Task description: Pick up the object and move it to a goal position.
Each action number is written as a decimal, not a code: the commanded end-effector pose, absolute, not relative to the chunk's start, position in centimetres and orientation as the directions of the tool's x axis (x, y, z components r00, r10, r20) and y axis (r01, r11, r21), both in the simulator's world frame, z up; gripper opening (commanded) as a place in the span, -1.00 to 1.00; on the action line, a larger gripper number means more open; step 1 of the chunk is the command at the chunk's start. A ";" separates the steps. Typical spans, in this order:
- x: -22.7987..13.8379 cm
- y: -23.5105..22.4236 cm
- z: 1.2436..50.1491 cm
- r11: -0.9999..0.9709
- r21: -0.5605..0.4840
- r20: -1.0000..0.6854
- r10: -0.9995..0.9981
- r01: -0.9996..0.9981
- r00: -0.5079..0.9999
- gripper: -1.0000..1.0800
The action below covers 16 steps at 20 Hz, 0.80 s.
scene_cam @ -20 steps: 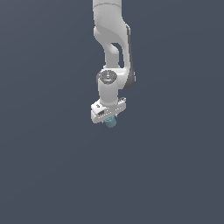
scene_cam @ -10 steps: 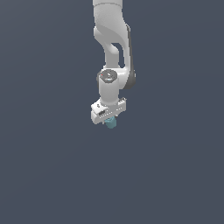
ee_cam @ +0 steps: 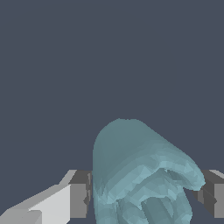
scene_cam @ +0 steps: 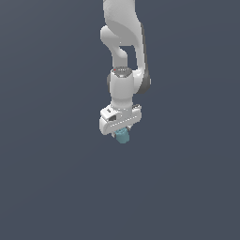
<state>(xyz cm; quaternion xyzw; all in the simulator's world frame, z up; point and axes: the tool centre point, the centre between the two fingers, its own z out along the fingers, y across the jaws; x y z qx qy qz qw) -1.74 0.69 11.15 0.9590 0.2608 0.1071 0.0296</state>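
Teal-blue object (scene_cam: 123,136) sat pinched between the fingers of the claw (scene_cam: 121,133), below the white arm (scene_cam: 124,56) | pick-up judged complete | transfer remaining; no goal marker was visible.

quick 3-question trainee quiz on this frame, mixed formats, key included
1. True or false: the teal blob sits between the fingers of the end effector.
2. In the exterior view, the blob is: A) under the arm's end, B) far off on the ground, C) above the arm.
3. Fill in: the finger pads beside the blob are ____ in colour.

Key: 1 true; 2 A; 3 grey.
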 end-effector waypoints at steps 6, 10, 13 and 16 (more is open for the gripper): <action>3.9 3.2 18.3 -0.864 0.229 0.393 0.504 0.449 0.769 -1.00; 5.9 4.4 22.1 -0.865 0.278 0.480 0.502 0.418 0.719 -1.00; 6.9 5.1 24.6 -0.865 0.308 0.531 0.501 0.396 0.683 -1.00; 7.6 5.7 26.8 -0.866 0.333 0.574 0.501 0.374 0.648 -1.00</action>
